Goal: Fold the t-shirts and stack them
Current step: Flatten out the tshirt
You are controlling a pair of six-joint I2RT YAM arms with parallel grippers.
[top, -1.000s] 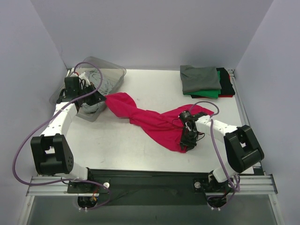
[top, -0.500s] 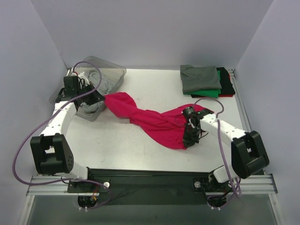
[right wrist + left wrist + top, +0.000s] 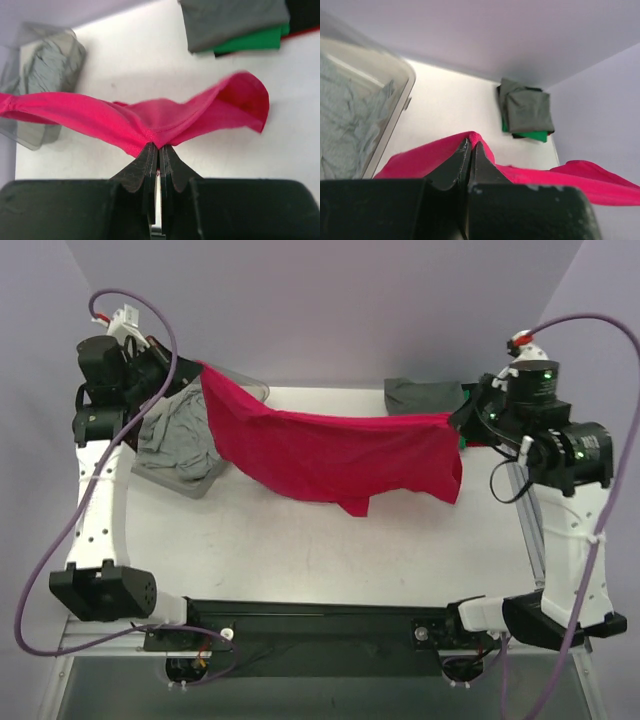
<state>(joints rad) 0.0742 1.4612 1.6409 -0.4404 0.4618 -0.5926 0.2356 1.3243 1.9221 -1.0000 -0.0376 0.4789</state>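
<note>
The magenta-red t-shirt (image 3: 330, 455) hangs spread in the air between both raised arms, its lower edge sagging toward the table. My left gripper (image 3: 200, 368) is shut on its left top corner, high above the bin; in the left wrist view (image 3: 471, 142) the cloth (image 3: 540, 175) is pinched at the fingertips. My right gripper (image 3: 455, 420) is shut on the right top corner; in the right wrist view (image 3: 157, 146) the hem (image 3: 150, 122) is clamped between the jaws. A folded stack with a dark grey shirt (image 3: 425, 398) on top lies at the back right.
A clear plastic bin (image 3: 185, 455) with a light grey shirt (image 3: 175, 435) stands at the back left, under the left arm. The stack (image 3: 235, 22) shows dark grey over green, black and red. White table (image 3: 330, 550) lies below the hanging cloth.
Both arms have risen sharply from the table. The shirt went from a crumpled strip on the table to hanging stretched between the grippers. The right gripper moved far up and back-right.
</note>
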